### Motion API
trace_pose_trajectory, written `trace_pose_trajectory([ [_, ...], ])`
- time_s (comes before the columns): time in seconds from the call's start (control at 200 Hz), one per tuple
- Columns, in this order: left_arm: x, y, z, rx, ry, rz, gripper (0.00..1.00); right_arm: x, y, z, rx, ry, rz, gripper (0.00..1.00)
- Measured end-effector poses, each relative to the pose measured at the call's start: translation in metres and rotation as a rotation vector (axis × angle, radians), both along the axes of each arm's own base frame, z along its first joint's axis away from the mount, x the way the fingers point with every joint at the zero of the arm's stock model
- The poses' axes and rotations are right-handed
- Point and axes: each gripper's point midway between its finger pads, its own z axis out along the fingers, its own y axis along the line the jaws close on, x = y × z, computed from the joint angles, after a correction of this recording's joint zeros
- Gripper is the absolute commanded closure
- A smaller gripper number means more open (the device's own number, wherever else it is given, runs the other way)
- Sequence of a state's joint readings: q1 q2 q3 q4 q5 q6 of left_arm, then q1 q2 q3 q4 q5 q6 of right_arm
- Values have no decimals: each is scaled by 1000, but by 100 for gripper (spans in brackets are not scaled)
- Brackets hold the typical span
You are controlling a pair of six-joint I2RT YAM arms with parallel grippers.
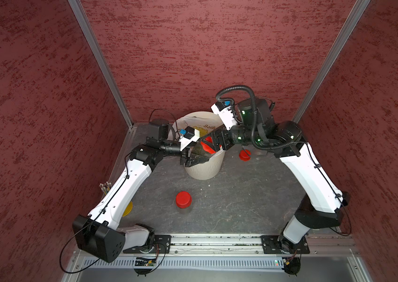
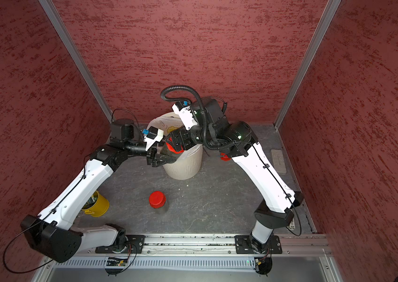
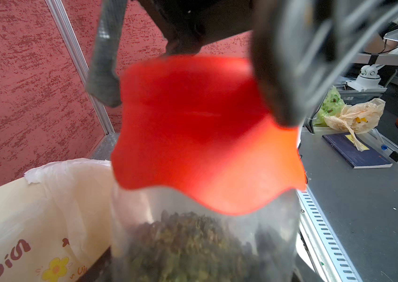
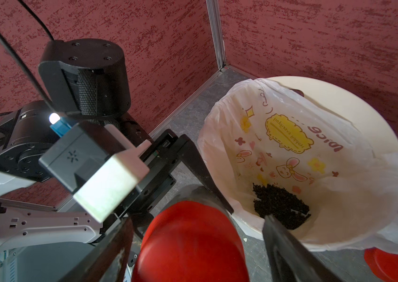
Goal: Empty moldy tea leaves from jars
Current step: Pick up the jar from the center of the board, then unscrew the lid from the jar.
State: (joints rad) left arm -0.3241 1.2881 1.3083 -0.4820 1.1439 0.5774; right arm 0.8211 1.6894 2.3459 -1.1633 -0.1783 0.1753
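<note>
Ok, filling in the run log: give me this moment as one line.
left gripper: shut on jar | right gripper: open around lid | jar: at bin rim, lid on | bin: leaves inside

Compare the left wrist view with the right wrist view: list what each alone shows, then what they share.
Left wrist only: greenish-brown tea leaves inside the small clear cylindrical jar, and a dark blue notebook on a grey bench outside the cell. Right wrist only: a dark heap of loose leaves inside the white printed bag lining the large cream bin, and a second round red lid on the floor. Both: the jar's round red screw lid, the right gripper open around it, and the bin with its bag.
</note>
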Motion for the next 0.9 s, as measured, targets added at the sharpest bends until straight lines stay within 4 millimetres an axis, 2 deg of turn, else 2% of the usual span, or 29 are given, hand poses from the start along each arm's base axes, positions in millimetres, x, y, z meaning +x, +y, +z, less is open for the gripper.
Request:
trace_pose_trajectory([
  [0.21, 2, 2, 0, 0, 0, 9, 35, -6, -6, -1, -5, 3, 0, 14],
  [0.391, 2, 3, 0, 0, 1, 10, 35, -5, -6, -8, -20, 13, -2, 14],
  [0.897, 0, 3, 0, 2, 5, 11, 35, -4, -6, -8, -25, 5, 1, 17],
])
